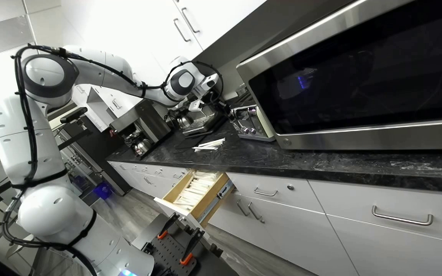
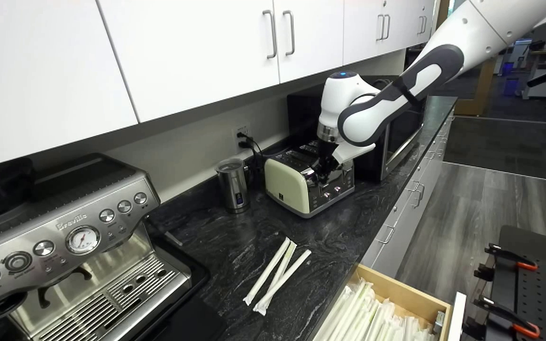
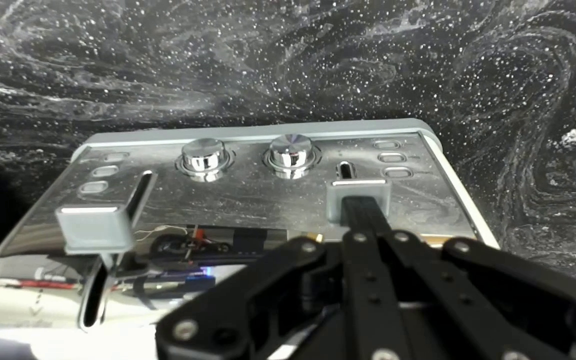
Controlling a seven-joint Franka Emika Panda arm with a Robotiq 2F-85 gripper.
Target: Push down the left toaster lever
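The toaster (image 2: 287, 187) stands on the dark counter, with a pale cream side and shiny metal front; it also shows in an exterior view (image 1: 266, 122) and fills much of the wrist view (image 3: 248, 197). Its front has two knobs and two grey levers. In the wrist view, one lever (image 3: 95, 227) sits at the left, partway along its slot. The right lever (image 3: 335, 192) is close to the knob end of its slot. My gripper (image 3: 365, 207) is shut, fingertips together, over the right lever and apparently touching it. It also shows at the toaster front in both exterior views (image 2: 321, 175) (image 1: 234, 119).
The microwave (image 1: 359, 76) stands beside the toaster. A metal jug (image 2: 233, 187) and an espresso machine (image 2: 83, 237) stand on its other side. Wrapped straws (image 2: 277, 277) lie on the counter (image 2: 235, 246). An open drawer (image 1: 209, 191) of straws juts out below.
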